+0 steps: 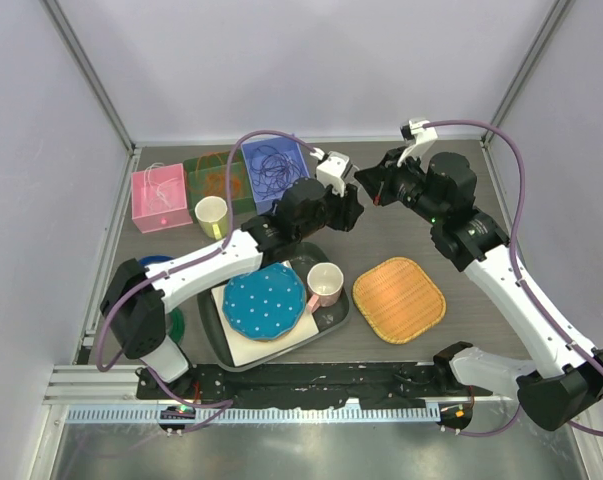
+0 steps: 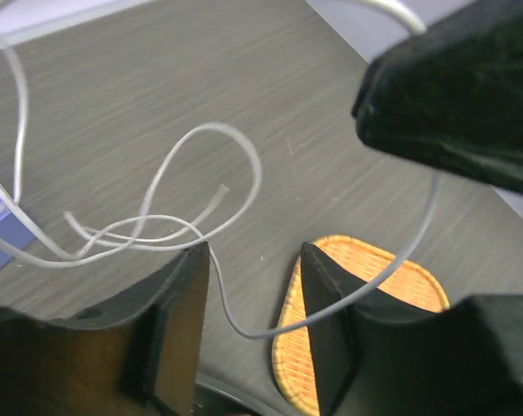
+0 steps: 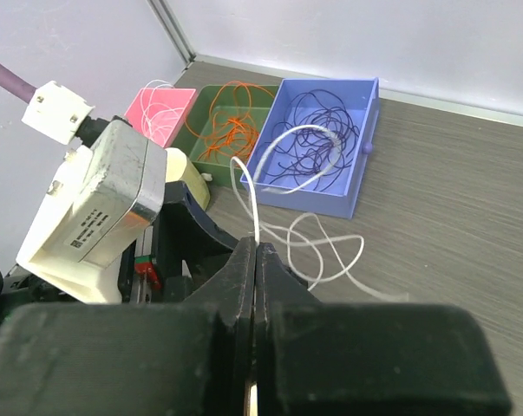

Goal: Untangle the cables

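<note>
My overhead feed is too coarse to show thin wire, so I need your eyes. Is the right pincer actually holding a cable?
Observer: Yes. The right pincer is shut on a white cable, which rises from its tips.
Operator: And the left one?
Observer: The left pincer is open. The white cable crosses the gap between its fingers, unclamped.
Operator: Where is the slack?
Observer: It hangs in loose loops in the air, in front of the blue box that holds dark purple cables.
</note>
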{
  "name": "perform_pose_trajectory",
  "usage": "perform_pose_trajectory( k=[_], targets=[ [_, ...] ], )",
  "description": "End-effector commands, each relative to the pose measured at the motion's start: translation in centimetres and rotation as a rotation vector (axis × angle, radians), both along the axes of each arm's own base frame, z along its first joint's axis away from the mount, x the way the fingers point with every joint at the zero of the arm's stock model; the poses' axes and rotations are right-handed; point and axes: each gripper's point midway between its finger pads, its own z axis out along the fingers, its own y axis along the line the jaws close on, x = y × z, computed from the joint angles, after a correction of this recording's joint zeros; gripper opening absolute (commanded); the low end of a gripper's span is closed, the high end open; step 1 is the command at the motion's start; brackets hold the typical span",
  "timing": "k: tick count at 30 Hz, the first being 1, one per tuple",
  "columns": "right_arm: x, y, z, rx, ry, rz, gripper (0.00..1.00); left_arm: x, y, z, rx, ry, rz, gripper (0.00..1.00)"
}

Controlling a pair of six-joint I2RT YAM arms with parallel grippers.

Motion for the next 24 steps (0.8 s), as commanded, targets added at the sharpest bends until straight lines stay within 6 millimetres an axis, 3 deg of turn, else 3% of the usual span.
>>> perform_pose_trajectory(
  k=[1,3,4,5,6,9,11,12,14,15,17,21,24],
  targets=[
    [-1.4,0.3,2.9,0.057,-0.061,0.046,0.01,1.8,0.1,3.5,-0.017,-0.112,0.124,0.41],
    [-1.5,0.3,3.0,0.059,-0.063,0.048,0.01,2.1,0.4,3.8,0.000,-0.131,0.155,0.33],
    [-1.6,0.3,3.0,0.059,-0.063,0.046,0.01,2.0,0.2,3.8,0.005,-0.136,0.162,0.14],
    [-1.5,0.3,2.9,0.057,-0.061,0.045,0.01,2.4,0.7,4.0,0.014,-0.146,0.198,0.03],
    [-1.5,0.2,3.0,0.057,-0.063,0.042,0.01,2.4,0.8,4.0,0.017,-0.149,0.215,0.00],
    [-1.5,0.0,2.9,0.054,-0.055,0.032,0.01,2.7,1.7,4.3,0.027,-0.165,0.260,0.00],
    [-1.4,-0.2,2.9,0.055,-0.055,0.018,0.09,2.7,2.5,4.4,0.024,-0.169,0.293,0.00],
    [-1.5,-0.3,2.9,0.054,-0.052,0.010,0.27,3.0,3.2,4.5,0.032,-0.177,0.328,0.00],
    [-1.2,-0.7,2.8,0.050,-0.051,-0.012,0.46,2.9,4.2,4.9,0.040,-0.189,0.360,0.00],
    [-1.0,-1.2,2.7,0.048,-0.045,-0.045,0.61,3.1,4.9,4.9,0.060,-0.200,0.390,0.00],
    [-0.7,-1.7,2.8,0.055,-0.042,-0.082,0.75,3.1,6.0,5.7,0.080,-0.211,0.415,0.00],
    [-0.4,-2.7,2.8,0.062,-0.042,-0.149,0.82,3.5,8.5,7.1,0.117,-0.239,0.463,0.00],
    [-0.4,-3.0,2.9,0.068,-0.049,-0.160,0.85,4.4,12.0,8.9,0.131,-0.274,0.550,0.00]
  ],
)
